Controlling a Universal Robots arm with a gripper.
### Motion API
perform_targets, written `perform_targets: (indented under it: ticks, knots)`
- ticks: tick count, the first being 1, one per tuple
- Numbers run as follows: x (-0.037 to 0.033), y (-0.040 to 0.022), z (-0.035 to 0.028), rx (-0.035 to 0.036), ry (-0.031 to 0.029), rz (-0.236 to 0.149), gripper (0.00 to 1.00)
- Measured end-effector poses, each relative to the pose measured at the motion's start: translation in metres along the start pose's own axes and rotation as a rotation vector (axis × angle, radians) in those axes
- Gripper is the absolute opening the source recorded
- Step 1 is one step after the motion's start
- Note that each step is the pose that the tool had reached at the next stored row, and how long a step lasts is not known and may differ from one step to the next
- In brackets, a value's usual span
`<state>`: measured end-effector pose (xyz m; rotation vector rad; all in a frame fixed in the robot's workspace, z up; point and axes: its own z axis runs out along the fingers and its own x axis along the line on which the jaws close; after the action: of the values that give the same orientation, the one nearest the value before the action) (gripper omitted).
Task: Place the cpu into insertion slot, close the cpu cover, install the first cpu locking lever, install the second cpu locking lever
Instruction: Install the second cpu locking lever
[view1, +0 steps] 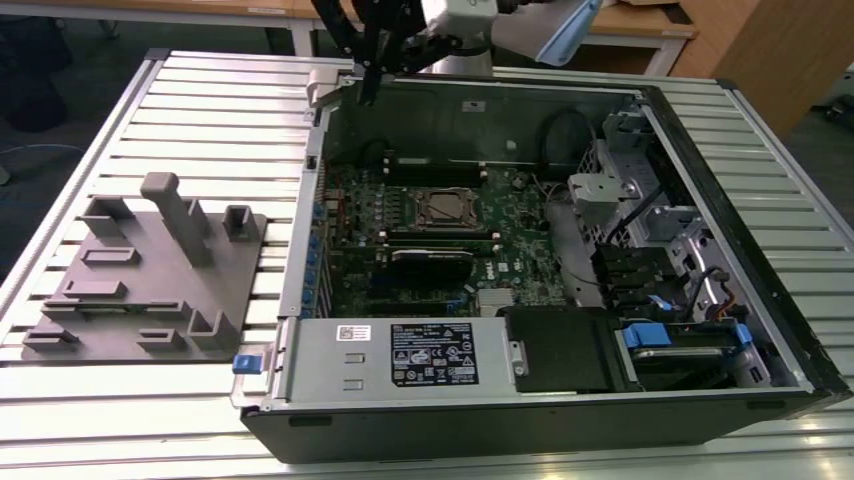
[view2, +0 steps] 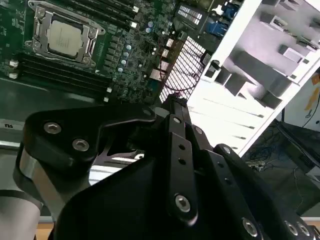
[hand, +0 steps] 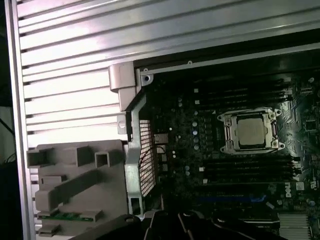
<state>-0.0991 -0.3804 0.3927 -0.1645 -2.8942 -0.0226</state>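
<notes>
The cpu (view2: 63, 37) (hand: 251, 131) lies flat in the insertion slot (view1: 447, 208) on the green motherboard (view1: 514, 250). Its silvery top shows through the window of the cpu cover (view2: 91, 34) (hand: 228, 132), which lies down over it. The locking levers along the socket's sides lie flat. My gripper (view1: 367, 95) (view2: 174, 100) hangs above the case's back corner at the exterior view's left, well away from the socket. Its black fingers meet at the tips with nothing between them.
The open computer case (view1: 694, 130) lies on a slatted metal table (view1: 214, 110). A grey fixture block (view1: 147, 270) with pegs stands at the exterior view's left. The power supply (view1: 414, 350) and drive bays (view1: 667, 290) fill the case's near and right sides.
</notes>
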Motion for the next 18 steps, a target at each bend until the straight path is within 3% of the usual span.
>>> perform_targets:
  ticks: [1,4,18]
  knots:
    - [0.0019,0.0,-0.0076,0.0003,0.0,0.0,0.11]
    - [0.0048,0.0,-0.0189,0.0004,-0.0001,0.0,0.11]
    - [0.0049,0.0,-0.019,0.0002,-0.0003,0.0,0.11]
